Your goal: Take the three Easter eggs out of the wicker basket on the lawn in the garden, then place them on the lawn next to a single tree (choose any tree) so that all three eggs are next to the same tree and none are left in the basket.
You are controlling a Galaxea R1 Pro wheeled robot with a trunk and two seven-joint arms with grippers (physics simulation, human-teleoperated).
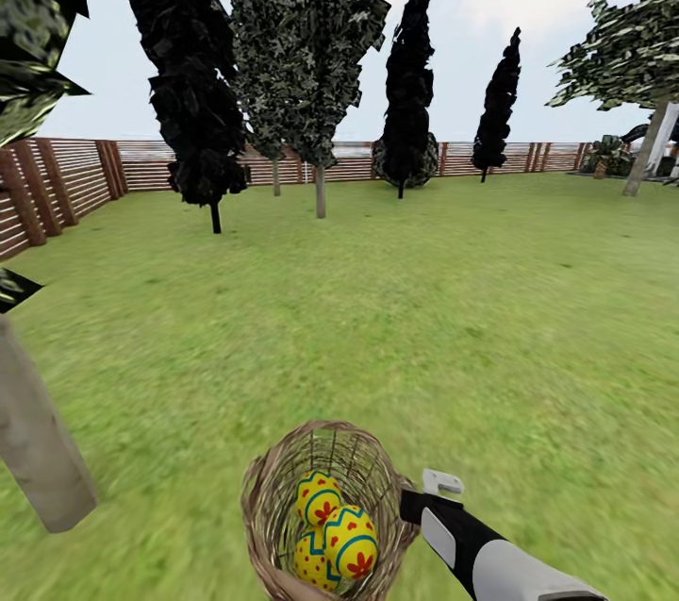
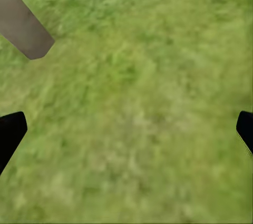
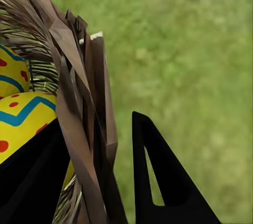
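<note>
Tightly, right gripper [image 3: 100, 182] pinches woven wicker basket [image 1: 273, 488] rim

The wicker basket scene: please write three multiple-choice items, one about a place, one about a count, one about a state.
1. Where are the Easter eggs?
A. on the lawn
B. in the wicker basket
C. beside the fence

2. How many eggs are in the basket?
A. one
B. two
C. three

3. How is the right gripper?
A. shut on the basket's rim
B. open above the lawn
C. holding an egg

Answers:
1 B: all lie inside the wicker basket.
2 C: three painted shells show in the head view.
3 A: the right gripper has one finger inside the rim and one outside.
</note>
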